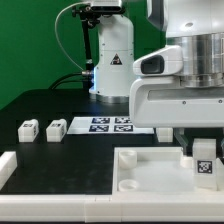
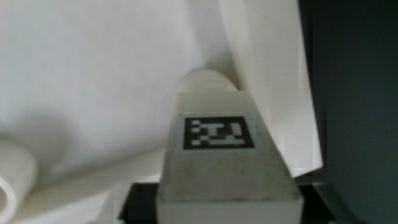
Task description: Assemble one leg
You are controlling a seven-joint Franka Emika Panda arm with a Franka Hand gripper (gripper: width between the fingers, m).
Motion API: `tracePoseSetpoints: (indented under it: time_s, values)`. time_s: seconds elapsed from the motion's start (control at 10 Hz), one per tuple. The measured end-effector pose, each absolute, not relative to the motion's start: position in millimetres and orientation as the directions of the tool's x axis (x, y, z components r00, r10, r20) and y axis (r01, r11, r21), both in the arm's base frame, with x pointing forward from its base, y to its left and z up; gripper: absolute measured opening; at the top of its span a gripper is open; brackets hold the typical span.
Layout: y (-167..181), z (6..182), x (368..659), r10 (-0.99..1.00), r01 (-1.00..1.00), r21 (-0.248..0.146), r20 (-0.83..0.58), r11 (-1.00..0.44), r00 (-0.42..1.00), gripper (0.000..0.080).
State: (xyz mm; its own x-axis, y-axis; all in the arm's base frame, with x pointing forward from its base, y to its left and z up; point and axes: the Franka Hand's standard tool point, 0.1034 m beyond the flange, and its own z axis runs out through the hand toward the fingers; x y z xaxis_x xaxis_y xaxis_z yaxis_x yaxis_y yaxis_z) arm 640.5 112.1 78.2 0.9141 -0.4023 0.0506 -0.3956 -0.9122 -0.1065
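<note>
My gripper is shut on a leg, a small white block with a black-and-white tag facing the camera. It holds the leg upright over the corner of the large white tray-like piece on the exterior view's right. I cannot tell whether the leg touches the piece. In the wrist view the leg fills the middle between my dark fingers, with my gripper closed on its sides. The tray-like piece lies below it. Two more legs lie on the black table at the left.
The marker board lies flat behind the tray-like piece. A white block sits at the exterior view's left edge. A round socket of the tray-like piece shows in the wrist view. The arm's base stands at the back.
</note>
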Motion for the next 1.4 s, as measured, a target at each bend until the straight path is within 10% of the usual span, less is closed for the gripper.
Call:
tracePoseSetpoints:
  time_s: [0.3, 0.7, 0.9, 1.1, 1.4]
  values:
    - [110.6, 77.6, 638.5, -0.876, -0.874, -0.105, -0.034, -0.475, 0.480, 0.0291]
    - [112.7, 77.3, 637.4, -0.984, -0.991, -0.046, -0.135, 0.125, -0.118, 0.0292]
    - [114.5, 77.0, 637.0, -0.984, -0.992, -0.047, -0.138, 0.117, -0.109, 0.0321]
    - [125.0, 76.7, 635.3, -0.985, -0.990, -0.079, -0.114, -0.119, 0.127, 0.0608]
    - [123.3, 76.8, 639.9, -0.803, -0.797, -0.147, -0.025, -0.586, 0.595, 0.0648]
